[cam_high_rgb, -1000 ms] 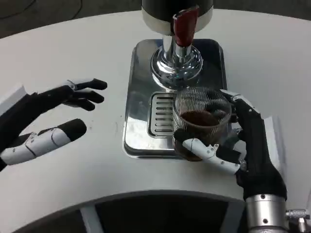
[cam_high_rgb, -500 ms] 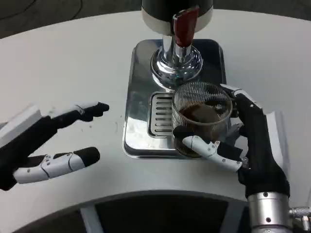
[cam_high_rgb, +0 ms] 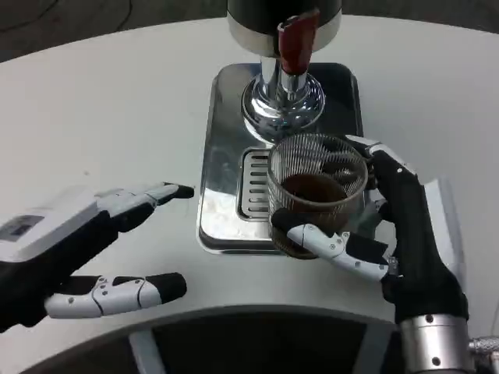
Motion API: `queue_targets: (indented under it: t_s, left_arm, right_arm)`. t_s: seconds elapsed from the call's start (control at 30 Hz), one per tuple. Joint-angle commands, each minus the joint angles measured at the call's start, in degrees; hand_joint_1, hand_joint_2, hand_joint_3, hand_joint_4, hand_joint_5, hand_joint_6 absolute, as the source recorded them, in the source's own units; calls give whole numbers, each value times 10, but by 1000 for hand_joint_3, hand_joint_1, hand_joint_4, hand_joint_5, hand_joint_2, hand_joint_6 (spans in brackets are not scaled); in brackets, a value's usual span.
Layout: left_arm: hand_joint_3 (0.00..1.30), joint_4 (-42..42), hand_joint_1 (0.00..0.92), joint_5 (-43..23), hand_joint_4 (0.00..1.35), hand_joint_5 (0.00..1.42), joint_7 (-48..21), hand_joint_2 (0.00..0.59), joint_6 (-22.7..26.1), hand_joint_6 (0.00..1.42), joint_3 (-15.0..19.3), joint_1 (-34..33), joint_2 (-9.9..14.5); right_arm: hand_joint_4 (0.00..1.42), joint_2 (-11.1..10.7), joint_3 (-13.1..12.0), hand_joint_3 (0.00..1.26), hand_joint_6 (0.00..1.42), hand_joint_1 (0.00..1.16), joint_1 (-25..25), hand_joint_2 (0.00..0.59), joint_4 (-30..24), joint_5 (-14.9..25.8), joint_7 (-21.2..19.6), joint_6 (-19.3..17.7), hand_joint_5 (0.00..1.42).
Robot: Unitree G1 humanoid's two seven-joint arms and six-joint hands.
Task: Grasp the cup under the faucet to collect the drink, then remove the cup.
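A clear ribbed cup [cam_high_rgb: 316, 191] with dark drink in its bottom stands over the chrome drip tray [cam_high_rgb: 222, 156], in front of the dispenser's faucet [cam_high_rgb: 284, 93] with its red tap handle [cam_high_rgb: 296, 39]. My right hand [cam_high_rgb: 390, 234] grips the cup, its thumb across the cup's near side and its fingers around the far right side. My left hand [cam_high_rgb: 86, 249] hovers open over the table to the left of the tray, fingers stretched toward it, holding nothing.
The slotted grille [cam_high_rgb: 253, 183] of the tray lies just left of the cup. The round white table [cam_high_rgb: 101, 101] ends in a curved front edge [cam_high_rgb: 234, 315] just below both hands.
My left hand has lowered, turning palm-down. The cup, held by my right hand, has shifted slightly left over the tray.
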Motion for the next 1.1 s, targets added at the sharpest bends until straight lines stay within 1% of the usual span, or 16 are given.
queue_targets:
  t_s: [0.03,0.17,0.33,0.53,0.7,0.9,1.1]
  left_arm:
    - [100,-25,0,17,20,42,9,139,12,63,-9,19,8]
    - [72,-47,0,28,0,11,11,129,21,41,-11,25,8]
    - [48,-70,0,35,0,0,13,128,30,31,-7,37,7]
    - [9,-97,0,44,0,0,18,127,41,4,1,60,5]
    - [2,-117,0,54,0,0,23,127,56,0,9,77,3]
    - [0,-146,0,68,0,0,30,123,77,0,21,103,-3]
    - [0,-163,0,72,0,0,39,123,87,0,35,124,-8]
  right_arm:
    - [1058,5,5,907,1261,879,12,175,-50,4,14,-7,1270]
    - [1058,4,4,913,1263,881,17,175,-69,10,33,-5,1271]
    - [1070,3,2,916,1265,876,18,173,-80,16,53,-2,1272]
    - [1071,-7,1,923,1265,873,23,172,-91,22,78,-6,1272]
    - [1071,-14,1,926,1279,871,33,172,-98,28,94,-9,1280]
    - [1071,-33,0,927,1281,871,52,172,-119,41,123,-18,1285]
    - [1071,-41,-1,927,1282,871,62,172,-136,53,141,-18,1285]
